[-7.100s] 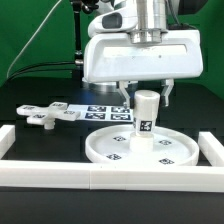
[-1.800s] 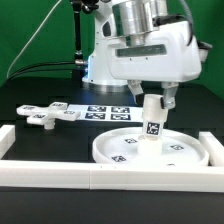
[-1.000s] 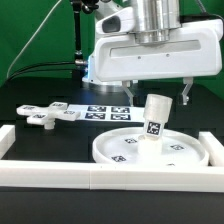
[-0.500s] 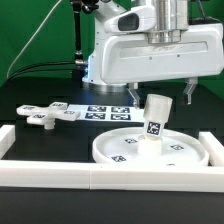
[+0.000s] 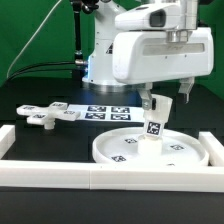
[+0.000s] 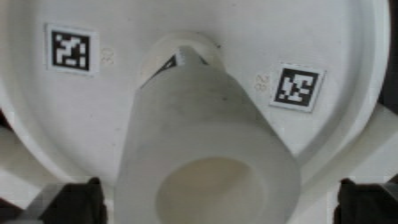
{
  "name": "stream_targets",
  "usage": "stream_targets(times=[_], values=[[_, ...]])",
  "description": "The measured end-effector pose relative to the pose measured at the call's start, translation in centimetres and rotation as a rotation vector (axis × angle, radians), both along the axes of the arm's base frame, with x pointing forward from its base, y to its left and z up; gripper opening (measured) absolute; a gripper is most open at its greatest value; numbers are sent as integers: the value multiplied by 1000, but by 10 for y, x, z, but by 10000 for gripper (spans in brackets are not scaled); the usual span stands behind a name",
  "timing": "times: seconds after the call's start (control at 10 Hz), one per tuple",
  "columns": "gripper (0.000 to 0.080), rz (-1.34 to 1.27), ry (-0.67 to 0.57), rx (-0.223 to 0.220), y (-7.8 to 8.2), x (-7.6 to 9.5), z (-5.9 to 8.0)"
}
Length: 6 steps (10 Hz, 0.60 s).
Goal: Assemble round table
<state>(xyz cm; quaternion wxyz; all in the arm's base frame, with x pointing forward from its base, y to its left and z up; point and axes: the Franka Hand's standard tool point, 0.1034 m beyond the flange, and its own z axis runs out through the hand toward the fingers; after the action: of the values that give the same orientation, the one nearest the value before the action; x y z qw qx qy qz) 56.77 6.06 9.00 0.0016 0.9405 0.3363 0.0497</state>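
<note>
The large round disc [image 5: 125,152] lies on the black table near the front rail. The short post [image 5: 153,120] stands on the disc's middle, leaning slightly to the exterior view's right. My gripper [image 5: 167,96] is open, its fingers apart on either side of the post's top, not touching it. In the wrist view the post [image 6: 199,140] rises from the disc [image 6: 89,120] toward the camera, with the dark fingertips [image 6: 71,205] far out on both sides. The cross-shaped foot [image 5: 47,114] lies at the exterior view's left.
The marker board [image 5: 103,110] lies behind the disc. White border rails run along the front [image 5: 90,178], the exterior view's left [image 5: 6,136] and right [image 5: 214,146]. The arm's base stands at the back.
The gripper has let go of the post and opened. Since then the hand has shifted toward the exterior view's right. The post stays leaning on the disc.
</note>
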Motion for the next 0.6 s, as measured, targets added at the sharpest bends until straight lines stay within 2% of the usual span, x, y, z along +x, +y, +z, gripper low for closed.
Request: stream_targets(times=[0.3,0.6], values=[[648,163,4,-18,-12,-1,-2],[648,383,-2,-41,-14,-1,-4]])
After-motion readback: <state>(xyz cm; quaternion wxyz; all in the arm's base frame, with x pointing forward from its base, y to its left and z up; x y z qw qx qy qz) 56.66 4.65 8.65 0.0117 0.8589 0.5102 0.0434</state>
